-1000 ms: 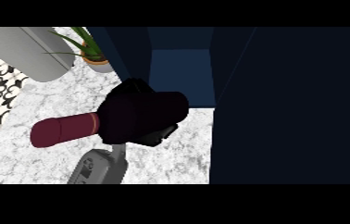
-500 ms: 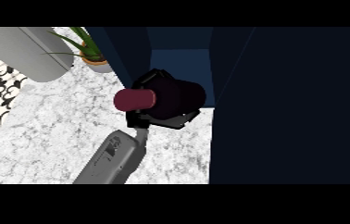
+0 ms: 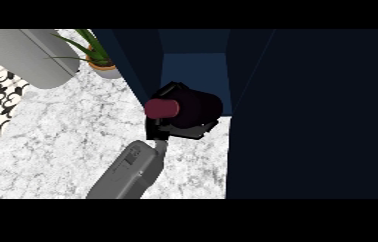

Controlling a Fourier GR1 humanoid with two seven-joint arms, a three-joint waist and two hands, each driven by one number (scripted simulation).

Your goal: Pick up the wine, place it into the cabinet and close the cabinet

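Since the wine (image 3: 167, 107), clasped in the curled left hand (image 3: 179, 131), has swung to the cabinet (image 3: 193, 68) mouth, insertion looks near.

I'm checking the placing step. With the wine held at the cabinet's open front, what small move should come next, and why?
Probably ease the left hand a little forward, into the cabinet. Its fingers curl round the wine, which lies tipped at the mouth of the opening, not yet set inside; the blue interior shows just beyond it.
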